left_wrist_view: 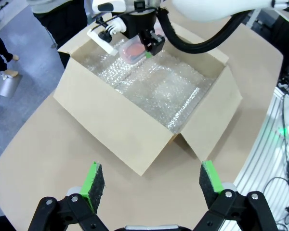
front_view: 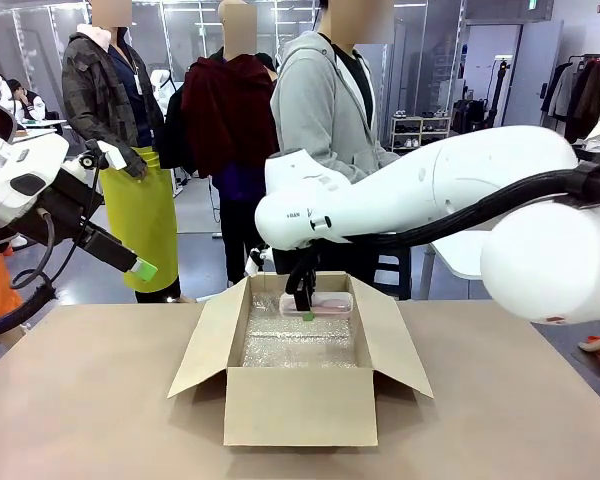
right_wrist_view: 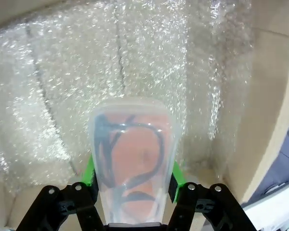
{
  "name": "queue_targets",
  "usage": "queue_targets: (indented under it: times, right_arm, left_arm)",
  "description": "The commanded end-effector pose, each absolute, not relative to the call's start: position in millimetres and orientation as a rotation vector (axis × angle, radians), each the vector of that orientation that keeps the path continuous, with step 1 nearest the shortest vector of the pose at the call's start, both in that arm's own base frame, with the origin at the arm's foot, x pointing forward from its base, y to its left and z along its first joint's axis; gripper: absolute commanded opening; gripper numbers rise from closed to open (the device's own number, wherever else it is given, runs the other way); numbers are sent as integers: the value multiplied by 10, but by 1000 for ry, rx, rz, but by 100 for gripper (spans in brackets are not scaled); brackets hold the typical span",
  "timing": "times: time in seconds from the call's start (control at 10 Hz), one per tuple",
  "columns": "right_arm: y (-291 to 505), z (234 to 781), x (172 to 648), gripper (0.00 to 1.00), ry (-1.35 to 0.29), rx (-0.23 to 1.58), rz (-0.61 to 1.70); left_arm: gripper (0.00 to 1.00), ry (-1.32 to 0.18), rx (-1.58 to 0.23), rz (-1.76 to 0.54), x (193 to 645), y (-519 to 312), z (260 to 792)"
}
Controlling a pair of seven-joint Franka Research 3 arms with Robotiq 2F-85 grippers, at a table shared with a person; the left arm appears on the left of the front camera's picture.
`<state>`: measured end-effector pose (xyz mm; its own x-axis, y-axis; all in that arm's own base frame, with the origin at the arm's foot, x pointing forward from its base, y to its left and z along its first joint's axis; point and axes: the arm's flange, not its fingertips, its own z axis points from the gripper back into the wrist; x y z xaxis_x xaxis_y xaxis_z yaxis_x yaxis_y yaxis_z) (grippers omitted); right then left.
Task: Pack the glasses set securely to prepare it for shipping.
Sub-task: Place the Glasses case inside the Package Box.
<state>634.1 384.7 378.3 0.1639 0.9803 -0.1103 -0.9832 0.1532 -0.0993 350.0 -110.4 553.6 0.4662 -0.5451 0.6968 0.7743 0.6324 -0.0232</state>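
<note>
Right wrist view: R gripper (right_wrist_view: 133, 173) clamps pale pink clear-wrapped oblong case (right_wrist_view: 132, 144) above bubble-wrap box lining (right_wrist_view: 149, 57); best lowered flat before release.

You have almost nothing to read here. The white casing of the right arm (front_view: 430, 185) carries one short line of small dark print (front_view: 294, 214) near its wrist joint, and it is too small for you to make out.

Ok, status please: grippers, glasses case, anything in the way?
Right gripper shut on pink case, inside cardboard box, far side. Left gripper open, hanging outside box. Bubble wrap below case bare, no obstacle.
</note>
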Motion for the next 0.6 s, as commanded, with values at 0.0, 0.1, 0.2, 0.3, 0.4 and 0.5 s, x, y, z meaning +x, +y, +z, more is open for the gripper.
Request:
queue_targets:
  times: [0.0,0.1,0.2,0.3,0.4,0.5]
  right_arm:
    - [3840,3764,6519,63,-26,-105,1474]
    - [3814,3704,6562,63,-45,-84,1485]
    - [3802,3655,6589,63,-55,-52,1495]
    - [3813,3569,6607,63,-57,-41,1507]
    - [3843,3464,6626,63,-48,-33,1506]
    - [3876,3362,6633,63,-33,-44,1509]
  left_arm:
    - [100,-721,-379,-828,3504,-1095,5547]
    - [100,-721,-379,-828,3504,-1095,5547]
    - [100,-721,-379,-828,3504,-1095,5547]
    - [100,-721,-379,-828,3504,-1095,5547]
    - [100,-721,-379,-828,3504,-1095,5547]
    - [100,-721,-379,-828,3504,-1095,5547]
